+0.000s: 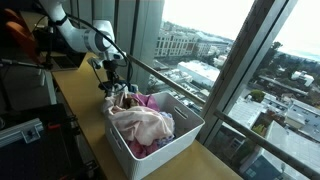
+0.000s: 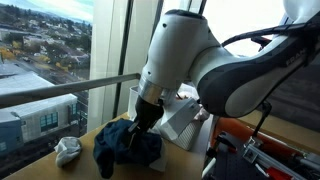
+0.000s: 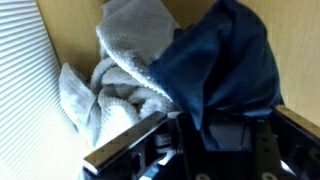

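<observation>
A dark blue cloth (image 3: pixel 225 65) lies crumpled on the wooden ledge (image 2: pixel 90 172), and a fold of it runs down between my fingers. My gripper (image 3: pixel 210 140) comes straight down onto it and is shut on that fold. In an exterior view the gripper (image 2: pixel 141 124) is sunk into the top of the blue cloth (image 2: pixel 128 148). A grey-white towel (image 3: pixel 115 85) sits bunched right beside the blue cloth and touches it. In an exterior view the gripper (image 1: pixel 113 88) hangs just beyond the far end of a white basket (image 1: pixel 192 124).
The white basket holds pink and pale cloths (image 1: pixel 142 126) heaped to its rim. A small white crumpled cloth (image 2: pixel 68 150) lies on the ledge near the window. A window rail (image 2: pixel 60 92) and glass run along the ledge; dark equipment (image 1: pixel 20 130) stands on the room side.
</observation>
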Robot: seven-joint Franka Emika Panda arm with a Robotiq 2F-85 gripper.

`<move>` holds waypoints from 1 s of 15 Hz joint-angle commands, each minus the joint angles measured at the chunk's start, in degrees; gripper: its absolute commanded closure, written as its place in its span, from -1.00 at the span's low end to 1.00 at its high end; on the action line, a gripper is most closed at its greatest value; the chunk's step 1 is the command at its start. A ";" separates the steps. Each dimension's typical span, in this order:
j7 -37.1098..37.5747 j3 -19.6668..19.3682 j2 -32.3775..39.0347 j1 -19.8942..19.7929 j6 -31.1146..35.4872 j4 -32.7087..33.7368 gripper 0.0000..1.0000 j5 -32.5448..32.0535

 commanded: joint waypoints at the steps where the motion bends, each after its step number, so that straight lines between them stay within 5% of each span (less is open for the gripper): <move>1: -3.45 0.30 -8.92 -1.75 -4.65 0.85 0.94 -1.03; 15: -16.01 0.27 -23.00 -20.61 -11.02 11.99 0.94 0.48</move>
